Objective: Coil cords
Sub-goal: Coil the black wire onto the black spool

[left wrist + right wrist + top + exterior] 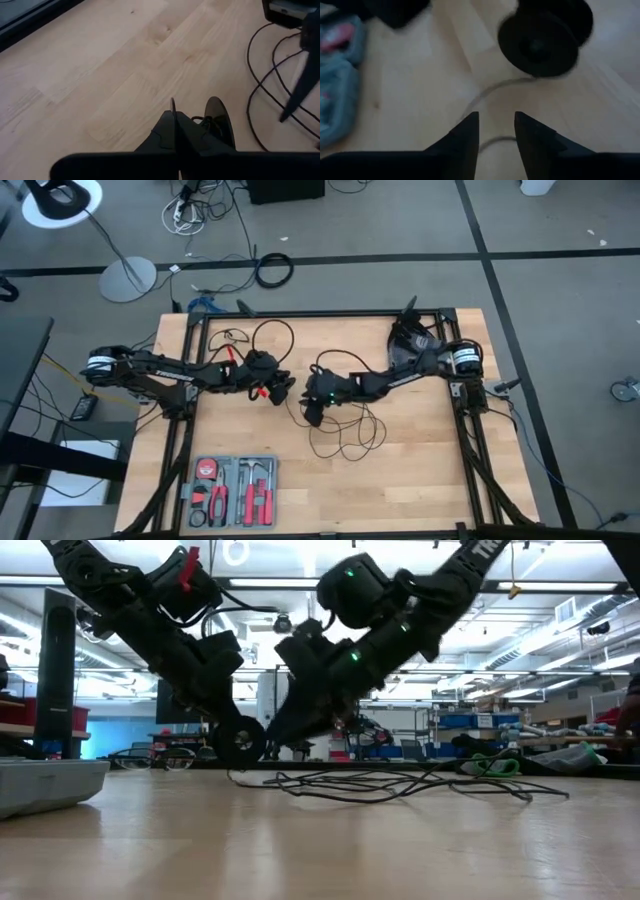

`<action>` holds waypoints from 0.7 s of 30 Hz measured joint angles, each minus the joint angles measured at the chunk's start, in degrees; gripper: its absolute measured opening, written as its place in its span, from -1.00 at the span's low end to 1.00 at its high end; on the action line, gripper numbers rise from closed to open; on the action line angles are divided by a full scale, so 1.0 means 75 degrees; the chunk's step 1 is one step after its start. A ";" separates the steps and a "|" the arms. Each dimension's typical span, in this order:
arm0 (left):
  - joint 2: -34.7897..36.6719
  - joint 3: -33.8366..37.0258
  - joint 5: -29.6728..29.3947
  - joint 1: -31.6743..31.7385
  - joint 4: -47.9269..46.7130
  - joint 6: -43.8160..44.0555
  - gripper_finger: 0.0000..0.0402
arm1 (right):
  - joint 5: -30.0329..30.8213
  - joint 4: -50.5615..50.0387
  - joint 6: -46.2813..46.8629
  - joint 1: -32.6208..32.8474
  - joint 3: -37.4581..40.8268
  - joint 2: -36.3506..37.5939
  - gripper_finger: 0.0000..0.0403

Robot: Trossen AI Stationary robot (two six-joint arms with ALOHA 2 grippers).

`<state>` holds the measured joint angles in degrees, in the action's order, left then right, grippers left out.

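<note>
A long, very thin black cord [345,442] lies in loose, untidy loops on the middle of the wooden table, some strands lifting slightly off the surface; its small round black spool is held up off the table in the left hand

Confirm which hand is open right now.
The right hand: its fingers stand apart over the cord. The left hand is shut, fingers pressed together.
</note>
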<state>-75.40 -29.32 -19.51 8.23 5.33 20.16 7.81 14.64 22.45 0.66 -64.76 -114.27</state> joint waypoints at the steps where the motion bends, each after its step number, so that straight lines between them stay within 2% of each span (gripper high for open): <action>1: 0.0000 0.0000 -0.0002 0.0000 0.0005 0.0000 -1.00 | 0.0151 0.0186 -0.0083 0.0052 0.0097 -0.0008 -0.34; 4: 0.0000 0.0000 -0.0046 0.0000 0.0068 0.0006 -1.00 | 0.0522 0.0550 -0.0494 0.0171 0.0124 -0.0037 -0.31; 7: 0.0000 0.0000 -0.0051 0.0000 0.0140 0.0021 -1.00 | 0.0657 0.0807 -0.0607 0.0247 0.0026 -0.0498 -0.30; 11: -0.0068 -0.0003 -0.0094 0.0000 0.0147 0.0154 -1.00 | 0.0644 0.0766 -0.0873 0.0260 -0.0603 -0.1211 -0.30; 21: -0.0511 -0.0001 -0.0118 0.0003 0.0227 0.0345 -1.00 | 0.0456 0.0900 -0.0387 0.0242 -0.1108 -0.1705 -0.30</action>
<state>-79.23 -29.33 -20.40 8.25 7.03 22.75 11.23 21.40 19.55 2.48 -73.08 -127.05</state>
